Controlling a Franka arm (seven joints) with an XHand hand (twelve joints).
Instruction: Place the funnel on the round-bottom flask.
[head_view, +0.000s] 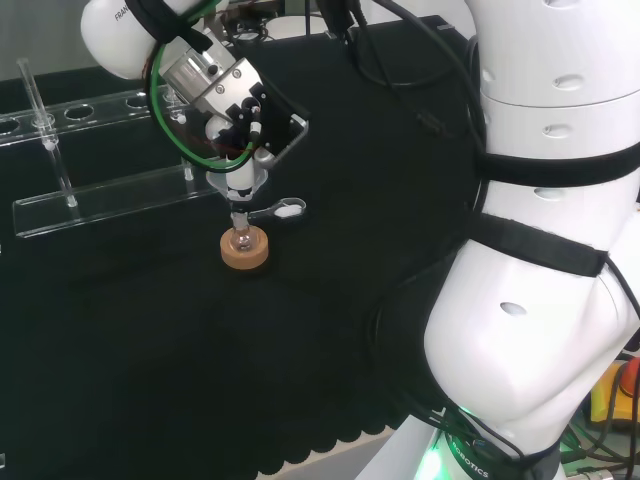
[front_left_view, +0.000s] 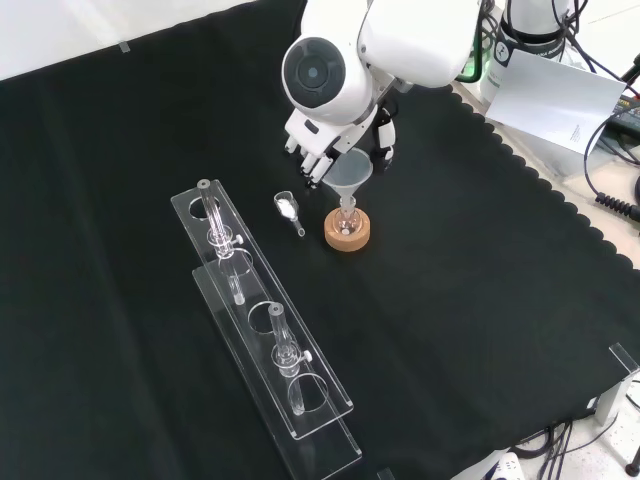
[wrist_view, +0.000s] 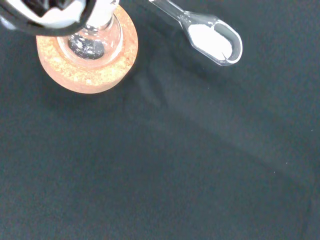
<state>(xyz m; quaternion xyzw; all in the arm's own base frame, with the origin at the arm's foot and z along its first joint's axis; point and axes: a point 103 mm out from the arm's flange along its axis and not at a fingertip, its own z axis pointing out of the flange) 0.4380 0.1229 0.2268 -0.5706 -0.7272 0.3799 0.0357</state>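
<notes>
A small clear round-bottom flask (front_left_view: 346, 222) sits in a cork ring (front_left_view: 348, 236) near the middle of the cloth. A clear funnel (front_left_view: 348, 176) stands upright over it, its stem reaching down into the flask's neck. My hand (front_left_view: 330, 150) is just above, fingers and thumb curled round the funnel's cone. In the head view the hand (head_view: 243, 115) hangs right over the flask (head_view: 241, 240) and cork ring (head_view: 245, 254). The wrist view looks down on the cork ring (wrist_view: 87, 75) and the flask (wrist_view: 95, 42) inside it, beside a blurred white part of the hand (wrist_view: 50, 12).
A clear spoon with white powder (front_left_view: 288, 207) lies just left of the cork ring in the front view, also seen as the spoon (head_view: 285, 209) and the spoon (wrist_view: 212, 40). One clear test-tube rack (front_left_view: 270, 320) with tubes lies further left and nearer in that view.
</notes>
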